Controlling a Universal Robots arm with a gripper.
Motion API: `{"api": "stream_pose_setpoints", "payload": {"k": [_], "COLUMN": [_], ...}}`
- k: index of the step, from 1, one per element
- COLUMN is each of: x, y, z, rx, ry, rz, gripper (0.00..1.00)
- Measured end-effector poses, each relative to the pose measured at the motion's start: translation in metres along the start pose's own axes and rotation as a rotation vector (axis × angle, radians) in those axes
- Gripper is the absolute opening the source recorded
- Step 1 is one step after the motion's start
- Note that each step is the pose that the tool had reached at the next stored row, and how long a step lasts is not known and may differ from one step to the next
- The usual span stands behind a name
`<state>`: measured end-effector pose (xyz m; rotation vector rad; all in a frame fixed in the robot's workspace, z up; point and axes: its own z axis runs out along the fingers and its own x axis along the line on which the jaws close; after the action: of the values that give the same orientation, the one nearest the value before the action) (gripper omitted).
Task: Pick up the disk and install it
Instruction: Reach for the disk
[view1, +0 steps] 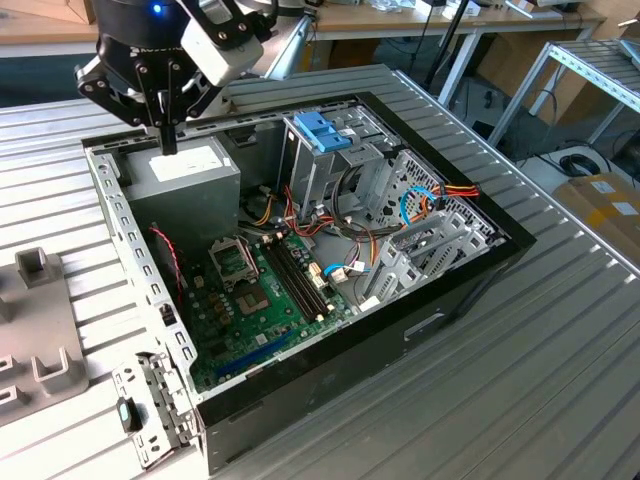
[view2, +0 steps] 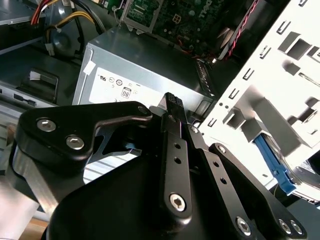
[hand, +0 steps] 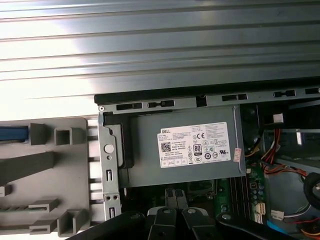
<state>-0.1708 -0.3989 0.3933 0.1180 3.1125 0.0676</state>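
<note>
My gripper (view1: 168, 140) hangs shut and empty just above the grey power supply box (view1: 190, 175) at the back corner of the open computer case (view1: 330, 340). In both wrist views its fingers (view2: 172, 102) (hand: 175, 194) are pressed together near that box's white label (hand: 197, 144). The disk seems to be the light-blue carrier edge (view2: 272, 160) with a sliver of silver metal beside it, resting in the grey fixture (hand: 55, 165) outside the case. The same blue edge (hand: 12, 134) reaches the picture's border, and the rest is cut off.
A bare blue plastic bracket (view1: 322, 130) stands on top of the drive cage (view1: 330, 170). The motherboard (view1: 260, 290) and loose cables (view1: 430, 200) fill the case floor. A perforated side rail (view1: 130, 260) borders the case. The ribbed metal table (view1: 540, 360) surrounds it all.
</note>
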Motion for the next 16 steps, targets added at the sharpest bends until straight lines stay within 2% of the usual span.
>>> {"api": "stream_pose_setpoints", "payload": {"k": [16], "x": [0.0074], "y": [-0.0006], "z": [-0.0002], "rx": [0.0], "ry": [0.0], "rz": [0.0], "gripper": [0.1]}}
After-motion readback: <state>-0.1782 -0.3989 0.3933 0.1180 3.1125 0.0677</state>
